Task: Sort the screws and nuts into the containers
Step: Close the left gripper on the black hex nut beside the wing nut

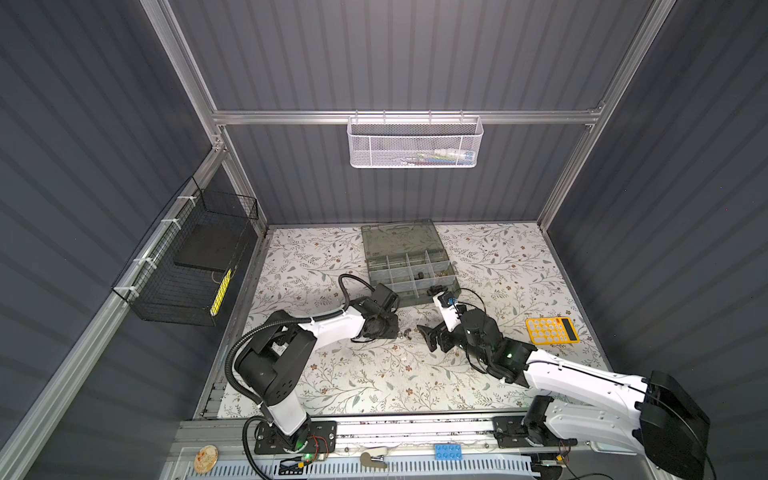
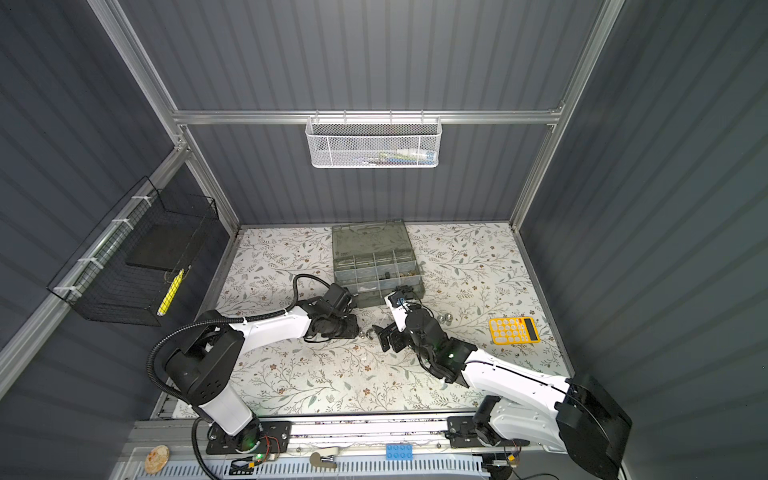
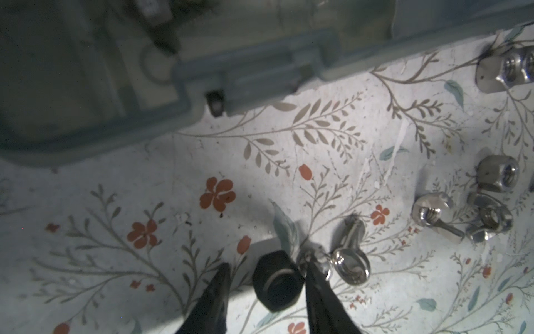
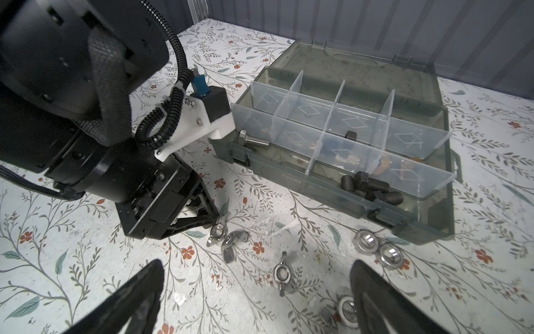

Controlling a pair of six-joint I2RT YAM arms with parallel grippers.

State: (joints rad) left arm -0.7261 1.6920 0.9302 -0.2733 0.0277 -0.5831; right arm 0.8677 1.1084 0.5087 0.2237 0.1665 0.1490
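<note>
Left gripper [image 3: 267,274], fingers [image 3: 318,297] half-closed, brackets a matte black hex nut [image 3: 277,284]: one finger touching, the other just apart. A silver wing nut [image 3: 351,267] crowds the touching finger's outside, so a centred squeeze looks wise. Right gripper [image 4: 257,289] gapes wide.

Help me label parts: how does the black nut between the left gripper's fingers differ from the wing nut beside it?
The black nut is matte, hexagonal; the wing nut shiny, two-winged. The black nut sits between the fingers of the left gripper; the wing nut lies outside them. Both rest on the table.
</note>
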